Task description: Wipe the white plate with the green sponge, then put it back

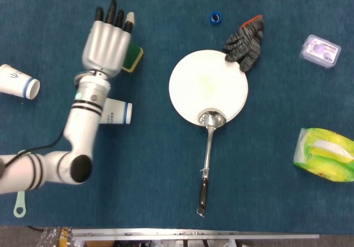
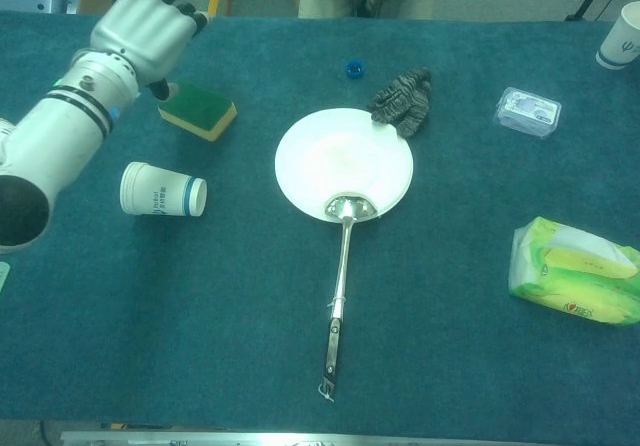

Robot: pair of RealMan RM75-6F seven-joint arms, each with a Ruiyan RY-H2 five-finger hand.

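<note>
Tabletop carries everything, blue cloth. White plate sits mid-tabletop toward the far edge, ladle bowl resting on its near rim, handle pointing at the near edge. Grey glove overlaps the plate's far-right rim. Tissue pack lies near the right edge. Left hand hovers by the far-left area, fingers spread and straight, holding nothing. Green sponge lies flat on the tabletop just beside that hand, looks put back; wiping likely done. Paper cup lies on its side nearer the left edge. Right hand not seen.
</note>
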